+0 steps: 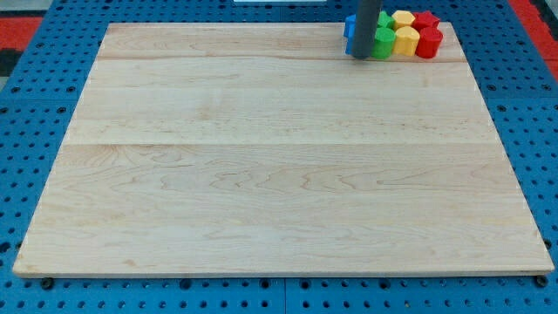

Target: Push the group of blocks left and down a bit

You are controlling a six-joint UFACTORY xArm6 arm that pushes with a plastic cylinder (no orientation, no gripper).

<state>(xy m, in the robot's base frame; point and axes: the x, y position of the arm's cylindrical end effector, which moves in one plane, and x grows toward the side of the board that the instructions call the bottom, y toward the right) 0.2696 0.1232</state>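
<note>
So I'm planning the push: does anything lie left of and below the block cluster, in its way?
Nothing visible: the board that way is bare. My tip stands at the cluster's left edge, beside the green blocks.

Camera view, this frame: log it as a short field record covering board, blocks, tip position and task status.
board: wooden board on blue pegboard
group location: the view's top right corner of the board
blocks: blue block, green blocks, yellow blocks, red blocks, packed touching
tip: my tip at the group's left side, in front of the blue block
task status: group not yet pushed left and down
</note>
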